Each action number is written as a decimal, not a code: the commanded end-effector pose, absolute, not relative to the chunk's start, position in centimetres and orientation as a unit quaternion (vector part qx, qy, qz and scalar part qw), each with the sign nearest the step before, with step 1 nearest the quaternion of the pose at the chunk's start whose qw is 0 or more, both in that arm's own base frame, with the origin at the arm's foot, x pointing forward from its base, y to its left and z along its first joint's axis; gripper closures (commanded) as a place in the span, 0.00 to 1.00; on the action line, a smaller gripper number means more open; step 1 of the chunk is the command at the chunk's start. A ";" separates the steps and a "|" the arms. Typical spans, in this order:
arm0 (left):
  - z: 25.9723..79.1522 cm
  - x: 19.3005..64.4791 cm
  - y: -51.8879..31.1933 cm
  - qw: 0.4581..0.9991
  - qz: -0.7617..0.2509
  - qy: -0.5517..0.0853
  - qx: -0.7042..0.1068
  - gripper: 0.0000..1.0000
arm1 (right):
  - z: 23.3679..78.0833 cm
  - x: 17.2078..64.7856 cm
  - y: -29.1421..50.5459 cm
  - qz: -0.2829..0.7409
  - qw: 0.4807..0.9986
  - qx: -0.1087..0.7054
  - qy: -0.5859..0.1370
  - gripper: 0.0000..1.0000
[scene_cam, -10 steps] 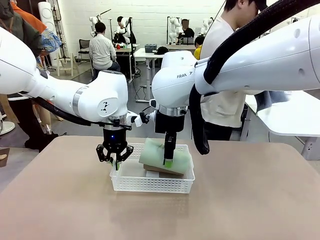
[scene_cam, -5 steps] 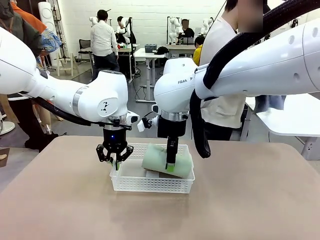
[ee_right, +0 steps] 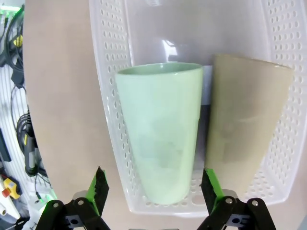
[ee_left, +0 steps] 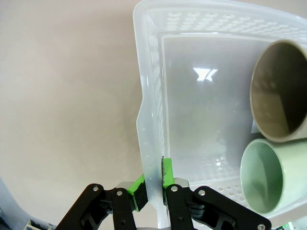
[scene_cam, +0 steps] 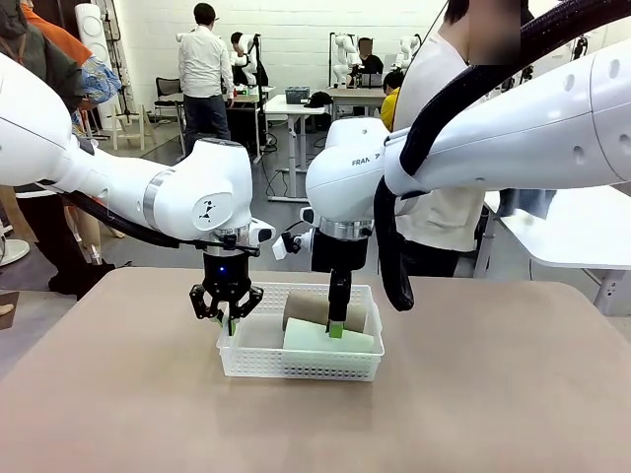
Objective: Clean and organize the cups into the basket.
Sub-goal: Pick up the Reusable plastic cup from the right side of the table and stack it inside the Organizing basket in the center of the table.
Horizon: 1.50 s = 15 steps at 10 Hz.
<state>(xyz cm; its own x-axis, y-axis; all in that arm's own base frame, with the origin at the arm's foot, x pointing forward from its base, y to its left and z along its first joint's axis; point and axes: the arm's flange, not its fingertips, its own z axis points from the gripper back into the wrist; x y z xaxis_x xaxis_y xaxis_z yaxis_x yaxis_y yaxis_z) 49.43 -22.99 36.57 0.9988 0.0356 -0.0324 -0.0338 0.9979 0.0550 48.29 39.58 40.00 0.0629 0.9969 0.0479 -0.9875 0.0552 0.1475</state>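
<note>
- A broad band of the bare tan surface (scene_cam: 473,414) lies open in front of the shallow white plastic lattice-sided basket (scene_cam: 296,363), with more free room on both sides.
- The basket stands a little left of the surface's middle, its long front wall facing the camera and well back from the near edge.
- The pale mint-green tapered cup (ee_right: 160,129) lies on its side inside the basket along the near long wall, its base towards the right short end.
- The tan-brown tapered cup (ee_right: 244,124) lies just beside it on the far side, along the far long wall, pointing the same way.
- Both cup mouths face the basket's left end, and bare basket floor lies open between them and that wall.
- The left claw (ee_left: 152,179) comes down at the left short end and is pinched tight on that wall's rim, one green pad inside and one outside.
- The right claw (ee_right: 156,187) hangs over the mint-green cup's base end, jaws spread wide, each finger clear of the cup's sides and gripping nothing.
- Beyond the basket a strip of surface runs to the far edge.
- A person in a pale shirt (scene_cam: 444,197) stands just past that edge.
</note>
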 end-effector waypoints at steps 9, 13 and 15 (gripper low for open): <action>36.7 49.5 -22.9 0.999 0.012 0.011 0.027 1.00 | 47.7 44.4 9.5 0.633 0.669 0.206 -0.330 0.00; 36.7 49.5 -22.9 0.999 0.012 0.011 0.027 1.00 | 38.2 43.0 -2.9 0.595 0.609 0.271 -0.448 0.00; 36.7 49.5 -22.9 0.999 0.012 0.011 0.027 1.00 | 35.6 42.2 -5.5 0.542 0.620 0.300 -0.482 0.00</action>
